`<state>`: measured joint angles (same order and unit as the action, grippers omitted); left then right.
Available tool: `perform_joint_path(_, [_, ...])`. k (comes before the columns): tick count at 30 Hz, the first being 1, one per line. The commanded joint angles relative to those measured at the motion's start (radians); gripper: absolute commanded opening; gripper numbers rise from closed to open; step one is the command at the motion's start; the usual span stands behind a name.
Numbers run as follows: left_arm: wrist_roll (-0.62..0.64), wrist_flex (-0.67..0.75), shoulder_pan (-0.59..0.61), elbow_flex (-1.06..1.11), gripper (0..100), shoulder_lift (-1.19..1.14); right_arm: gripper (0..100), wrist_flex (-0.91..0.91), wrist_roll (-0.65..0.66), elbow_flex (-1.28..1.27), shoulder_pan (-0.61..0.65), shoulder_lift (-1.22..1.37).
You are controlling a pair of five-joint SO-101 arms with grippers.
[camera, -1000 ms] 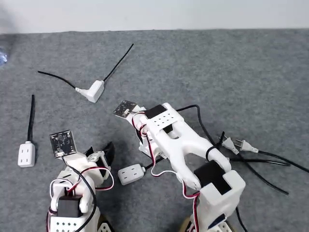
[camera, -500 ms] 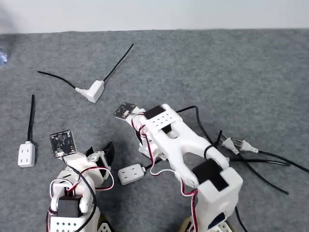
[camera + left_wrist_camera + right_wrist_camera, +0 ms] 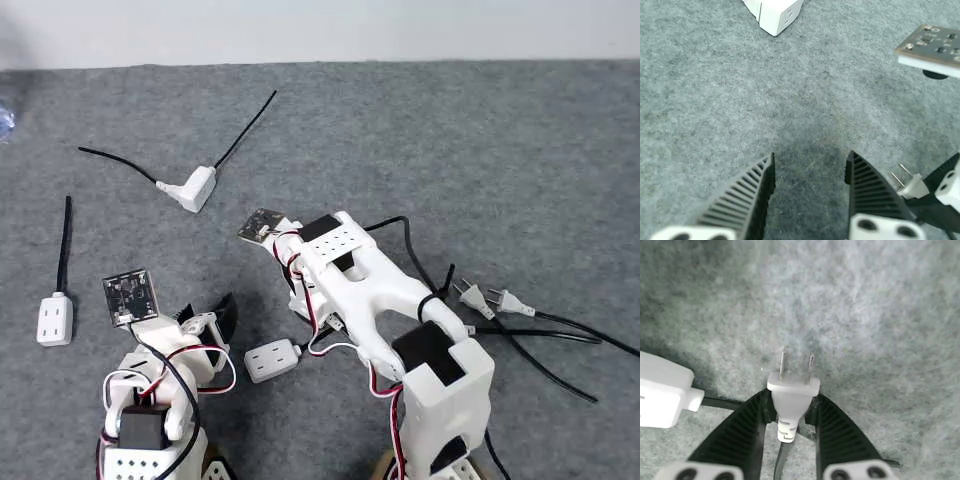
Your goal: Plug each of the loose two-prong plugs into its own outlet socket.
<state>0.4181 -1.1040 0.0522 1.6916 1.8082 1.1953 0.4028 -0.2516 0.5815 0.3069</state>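
Pinching the white two-prong plug [image 3: 792, 386] by its body, the right gripper [image 3: 791, 399] has its black fingers clamped on either side of it, with both prongs pointing away from the wrist toward the grey carpet [image 3: 450, 150] and not touching any socket. A black cord [image 3: 781, 456] trails back from the plug between the fingers. Just beside the held plug, but apart from it, lies a white outlet socket [image 3: 662, 397], which the high view places on the carpet between the two arms, close to their grippers. The left gripper [image 3: 811, 159] hangs low over bare carpet with its ribbed fingers spread apart and nothing between them; the held plug sits near one of its fingers. Farther out, two loose plugs [image 3: 472, 293] lie side by side on black cords on the right arm's side. An angled socket [image 3: 195, 187] rests well ahead of the left arm, and a third socket [image 3: 55, 320] lies flat near the carpet's left edge.
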Motion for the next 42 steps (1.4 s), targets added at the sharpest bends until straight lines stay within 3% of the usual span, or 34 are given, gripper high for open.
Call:
perform_joint_path(1, [-0.005,0.028,-0.005,-0.010,22,0.012,0.8,-0.027,0.063,-0.029,0.018,-0.113])
perform_joint_path(5, [0.023,0.106,-0.006,-0.010,22,0.012,0.8,-0.097,0.163,-0.144,0.047,-0.259])
perform_joint_path(8, [0.150,0.258,-0.038,-0.010,22,0.012,0.8,-0.156,0.262,-0.252,0.056,-0.398])
perform_joint_path(11, [0.245,0.339,-0.118,-0.010,22,0.012,0.8,-0.171,0.281,-0.328,0.059,-0.579])
perform_joint_path(17, [0.367,0.342,-0.247,-0.010,22,0.012,0.8,-0.154,0.255,-0.417,0.131,-0.946])
perform_joint_path(29, [0.381,0.344,-0.252,-0.010,22,0.012,0.8,-0.116,0.196,-0.419,0.228,-1.056])
perform_joint_path(42, [0.381,0.338,-0.252,-0.010,22,0.012,0.8,-0.085,0.158,-0.365,0.228,-1.115])
